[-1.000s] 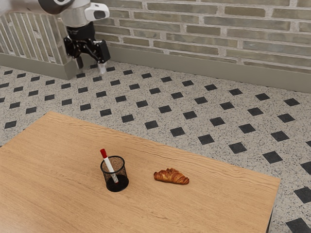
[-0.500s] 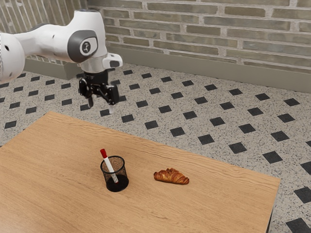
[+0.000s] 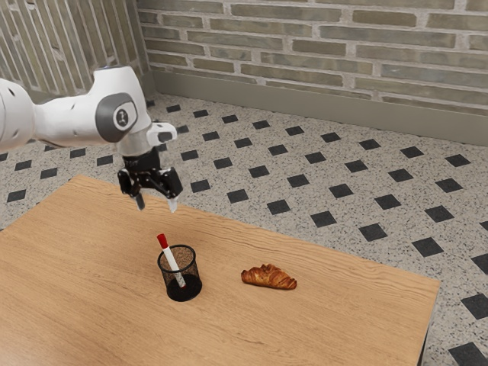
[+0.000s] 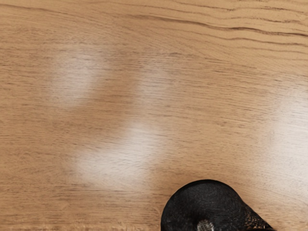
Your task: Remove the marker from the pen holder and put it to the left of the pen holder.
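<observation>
Now the black two-finger tool (image 3: 156, 204) is down lower over the wooden worktop (image 3: 335, 320), spread and empty, so final alignment likely comes next; the red-capped white marker (image 3: 171, 258) leans inside the round black mesh pen holder (image 3: 194, 272).

Pen holder (image 3: 184, 288) upright on table (image 3: 91, 259); marker (image 3: 172, 261) inside, tilted, upper end above the rim and toward the exterior view's left. Croissant (image 3: 268, 277) on the same tabletop, to the exterior view's right of the holder, near but not touching. Behind the table, floor (image 3: 259, 152), then wall (image 3: 343, 46).
</observation>
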{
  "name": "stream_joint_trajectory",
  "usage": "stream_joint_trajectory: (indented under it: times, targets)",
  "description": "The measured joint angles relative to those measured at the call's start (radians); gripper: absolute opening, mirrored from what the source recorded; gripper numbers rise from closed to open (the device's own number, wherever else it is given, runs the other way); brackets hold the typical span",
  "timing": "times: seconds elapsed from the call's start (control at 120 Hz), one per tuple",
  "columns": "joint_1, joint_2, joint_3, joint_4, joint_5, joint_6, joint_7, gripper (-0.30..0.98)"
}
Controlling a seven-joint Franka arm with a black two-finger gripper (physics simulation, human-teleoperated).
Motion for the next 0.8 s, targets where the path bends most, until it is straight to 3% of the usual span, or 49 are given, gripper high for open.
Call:
stream_joint_trajectory:
  times: [0.233, 0.583, 0.8]
  targets:
    - [-0.004, -0.03, -0.007, -0.124, -0.053, 0.102, 0.019, 0.69]
    - [-0.005, -0.132, -0.037, -0.233, -0.067, 0.112, 0.041, 0.69]
    - [-0.009, -0.119, -0.045, -0.245, -0.066, 0.113, 0.05, 0.68]
